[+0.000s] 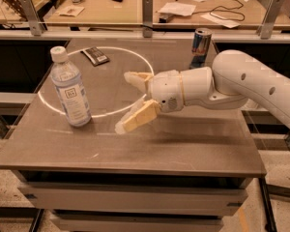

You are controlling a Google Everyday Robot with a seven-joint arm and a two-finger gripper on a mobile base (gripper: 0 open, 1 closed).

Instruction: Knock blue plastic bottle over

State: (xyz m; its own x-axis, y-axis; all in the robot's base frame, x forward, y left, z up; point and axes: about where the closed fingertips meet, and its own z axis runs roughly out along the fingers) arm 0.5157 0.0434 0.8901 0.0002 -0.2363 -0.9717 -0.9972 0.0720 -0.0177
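Item 1, count one: tall clear pale-blue plastic water bottle (70, 90) with a white screw cap and a pale label with a small dark square logo. It stands upright with its long axis vertical and the cap pointing up. It is at the 9 o'clock side of the grey-brown table top (183, 146), with its base on the painted white circle line (102, 115).

Item 2, count one: blue-and-silver metal drink can (201, 45), upright, at the table's 1 o'clock edge, well apart from the bottle.

Item 3, count one: flat dark packet (95, 56), lying inside the circle at 11 o'clock.

Item 4, count one: two-finger cream gripper (124, 102) on a white arm (251, 83) that reaches in from 3 o'clock. It is over the table's middle, at the bottle's 3 o'clock, near it but apart. The fingers are spread wide, one high and one low. They hold nothing and do not touch the bottle. The lower finger (137, 117) does not touch the table surface.
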